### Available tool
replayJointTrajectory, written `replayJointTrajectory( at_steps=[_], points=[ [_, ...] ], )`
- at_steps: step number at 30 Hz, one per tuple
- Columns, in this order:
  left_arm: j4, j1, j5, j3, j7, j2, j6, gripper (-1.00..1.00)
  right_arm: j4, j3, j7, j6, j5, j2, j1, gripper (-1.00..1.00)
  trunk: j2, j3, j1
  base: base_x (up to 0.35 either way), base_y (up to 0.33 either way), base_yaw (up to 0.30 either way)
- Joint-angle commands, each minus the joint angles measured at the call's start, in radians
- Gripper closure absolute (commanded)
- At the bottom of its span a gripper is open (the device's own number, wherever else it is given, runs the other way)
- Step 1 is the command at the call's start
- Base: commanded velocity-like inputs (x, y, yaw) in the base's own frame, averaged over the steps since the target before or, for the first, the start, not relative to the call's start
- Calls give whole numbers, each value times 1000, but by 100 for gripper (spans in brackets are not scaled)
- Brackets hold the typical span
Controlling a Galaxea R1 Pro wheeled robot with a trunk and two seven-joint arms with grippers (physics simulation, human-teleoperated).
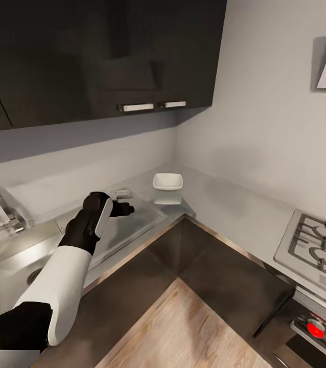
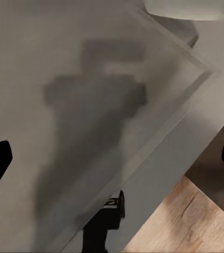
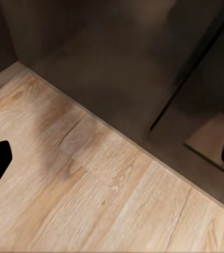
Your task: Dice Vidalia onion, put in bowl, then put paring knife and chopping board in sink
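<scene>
Left gripper (image 1: 127, 208) out over the flat drainboard of the sink (image 1: 9, 260), fingers spread wide apart, grasping nothing. Bowl (image 1: 167, 182) near the countertop (image 1: 224, 204) back corner, just past the drainboard. Right gripper (image 3: 112, 158) fingers parted over wooden floor (image 3: 90, 184), seemingly empty.
</scene>
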Motion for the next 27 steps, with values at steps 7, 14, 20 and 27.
replayJointTrajectory(
  at_steps=[7,14,20,27],
  points=[
    [14,-1,10,-1,9,0,4,-100,1,-8,-3,-3,11,1,-1,-100,-2,-2,1,51,-36,-1],
    [14,-1,10,-1,10,0,4,-100,1,-8,-3,-3,10,1,-1,-100,-2,-2,1,3,-2,0],
    [14,-1,10,-1,10,0,3,-100,1,-8,-4,-3,9,2,-1,-100,-2,-2,1,0,0,0],
    [11,-1,10,-1,10,0,3,-100,1,-8,-3,-2,9,2,-1,-100,-2,-2,1,135,-115,0]
  ],
)
